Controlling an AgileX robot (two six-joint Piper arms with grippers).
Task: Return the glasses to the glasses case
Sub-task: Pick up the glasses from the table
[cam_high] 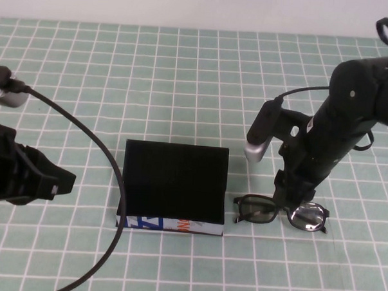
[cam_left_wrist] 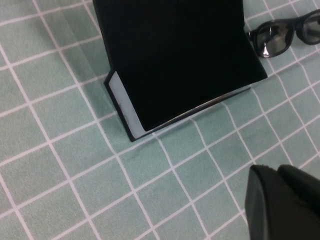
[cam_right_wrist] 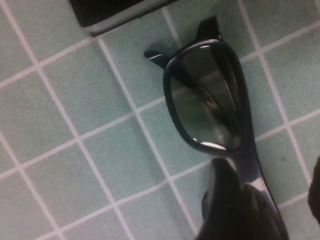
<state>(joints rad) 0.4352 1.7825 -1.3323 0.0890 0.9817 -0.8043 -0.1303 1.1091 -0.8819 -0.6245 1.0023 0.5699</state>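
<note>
Right gripper fingers: one dark finger (cam_right_wrist: 227,200) shows over the bridge of the glasses (cam_right_wrist: 212,97), and a sliver of the other shows at the picture's edge on the far side of the frame; they are above the bridge with a gap between them, not yet clamped as far as can be seen.
Right gripper: the right gripper (cam_high: 293,200) is low above the table, over the middle of the glasses (cam_high: 281,214), pointing steeply downward from its arm.
Left gripper fingers: only a dark rounded part shows in the wrist view's corner; they are together.
Left gripper: the left gripper (cam_high: 54,181) hangs above the table at the robot's left, well apart from the case and holding nothing that can be seen.
Glasses: black, thick-framed, dark reflective lenses; they lie flat on the table just beside the case, on its right, lenses facing the robot. The lens nearer the case is clear of the gripper; the other lens peeks out beyond it.
Case: the glasses case (cam_high: 173,186) is a black box sitting between the two arms, its flap lid raised and leaning away from the robot. Its near side panel is white with blue and orange markings.
Case, left wrist view: the case (cam_left_wrist: 175,60) shows a white end strip and a pale edge along the front.
Table: the table (cam_high: 184,74) is covered in a green mat with a white grid.
Cable: a black cable (cam_high: 103,161) curves from the left arm past the case's left side.
</note>
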